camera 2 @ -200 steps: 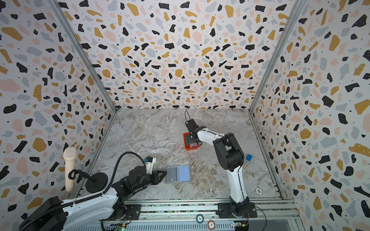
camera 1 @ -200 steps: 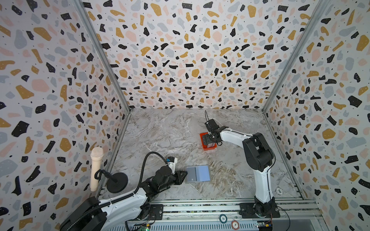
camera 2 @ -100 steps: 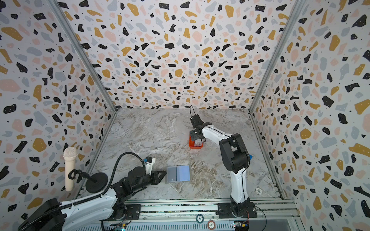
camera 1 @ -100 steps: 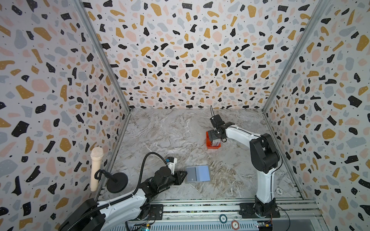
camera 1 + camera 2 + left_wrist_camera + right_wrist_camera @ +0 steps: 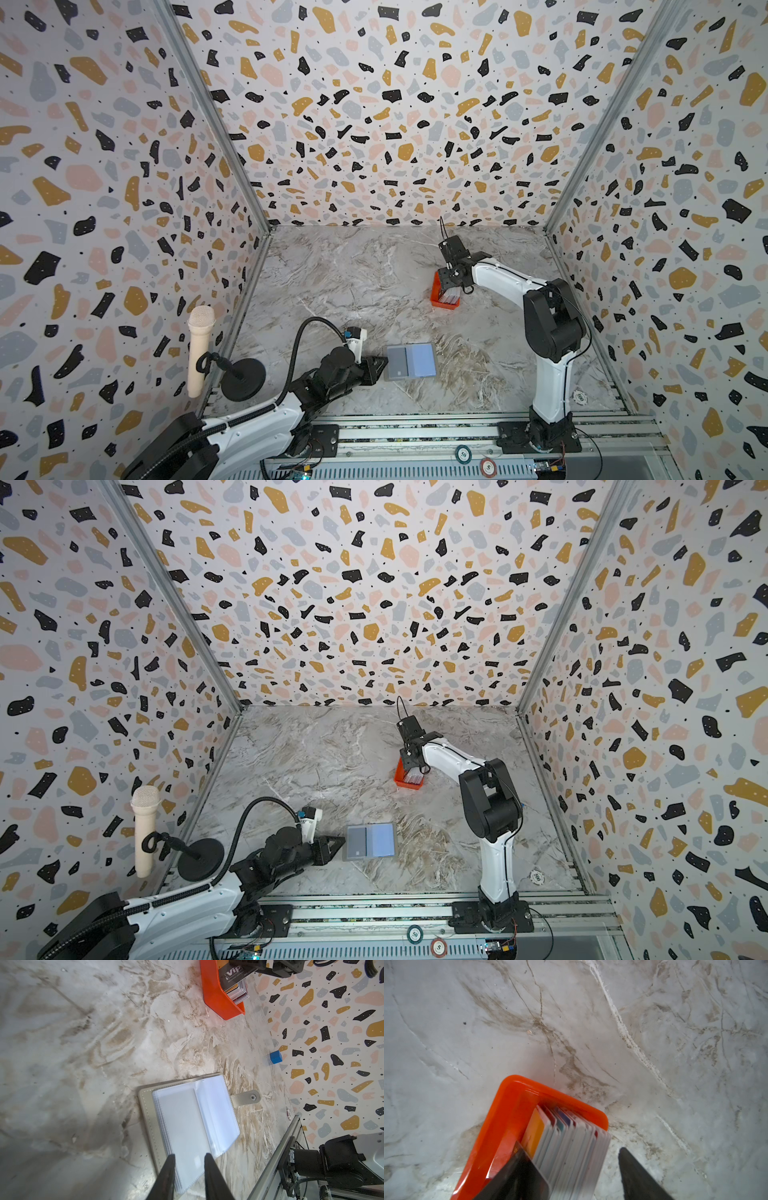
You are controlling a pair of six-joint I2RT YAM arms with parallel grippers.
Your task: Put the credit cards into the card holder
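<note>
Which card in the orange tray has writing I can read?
The dark grey-black card at the front of the stack in the orange tray: it reads "Vip", while the other cards show only thin edges.

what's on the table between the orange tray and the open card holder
Nothing: in both top views only bare marble table lies between the orange tray and the card holder. The left wrist view shows the same.

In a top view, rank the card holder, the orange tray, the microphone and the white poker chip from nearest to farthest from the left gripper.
1. Card holder, right at the left gripper.
2. Orange tray, farther back.
3. Microphone, by the left wall, and white poker chip, near the right wall: too close to call.
</note>
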